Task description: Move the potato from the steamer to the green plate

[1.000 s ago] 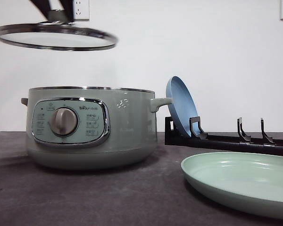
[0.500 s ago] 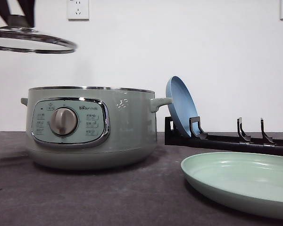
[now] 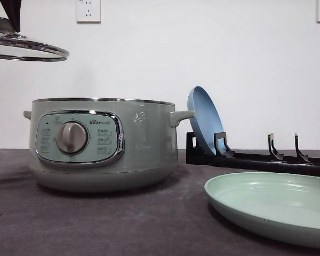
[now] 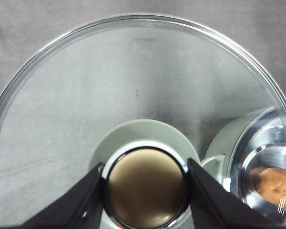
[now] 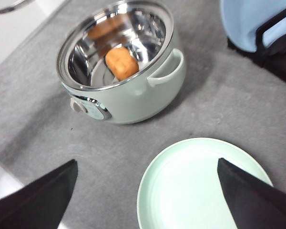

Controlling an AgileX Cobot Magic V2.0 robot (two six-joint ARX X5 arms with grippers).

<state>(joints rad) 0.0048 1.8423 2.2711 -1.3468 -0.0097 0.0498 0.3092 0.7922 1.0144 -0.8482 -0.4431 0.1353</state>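
Lid keeps tracking toward the robot's left in the front view: over the last second it has gone from above the steamer to past its left edge, high up and roughly level. Left gripper is clenched on the lid knob, fingers pressed on both sides of it. Steamer mouth is now fully open.

Potato sits on the bottom of the steel inner pot, near the middle, nothing on it or touching it from above. Green plate lies flat on the table just beside the steamer, toward the robot's right, with nothing on it. Blue plate stands on edge in the black rack behind.

Right gripper hangs high over the green plate, jaws spread wide, nothing held.

Judgement: lid removal is basically done; access is clear, so the right arm's descent into the pot looks like the next move. Lid hasn't been parked yet.
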